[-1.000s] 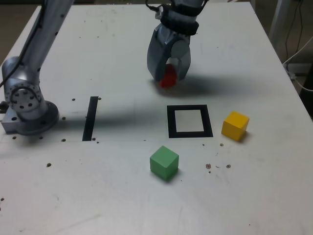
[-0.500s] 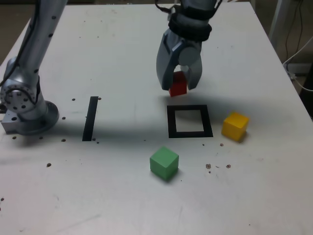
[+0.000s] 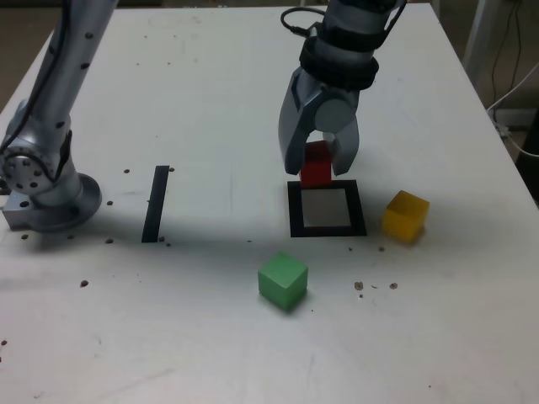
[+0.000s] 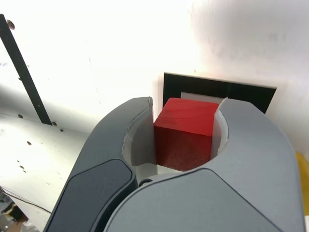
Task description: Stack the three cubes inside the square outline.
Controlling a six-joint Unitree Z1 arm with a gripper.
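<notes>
— One cube is in the grip: the red cube (image 3: 317,164), pinched between the two fingers of the gripper (image 3: 318,168). From where I stand the jaws press flat against two opposite faces, and the wrist view confirms it, with the red cube (image 4: 184,133) filling the gap between the pads.

— And where does it sit against the outline (image 3: 327,209)?

— That is the finding that matters. In the exterior view the cube hangs over the far edge of the black frame, not over the white centre. The centre lies on the near side of the fingers, toward the camera. In the wrist view the outline (image 4: 219,89) shows just beyond the cube, partly hidden by it.

— Is it touching the table (image 3: 210,93)?

— I cannot tell; it looks just clear of the tape.

— Squareness?

— The cube's faces run roughly parallel to the frame's sides, so I judge no twist is called for, only a short shift toward the near side and then down.

— The other two?

— The yellow cube (image 3: 405,216) rests just beside the frame on the exterior view's right; the green cube (image 3: 282,281) is near its front left corner. Both are apart from the gripper.
</notes>
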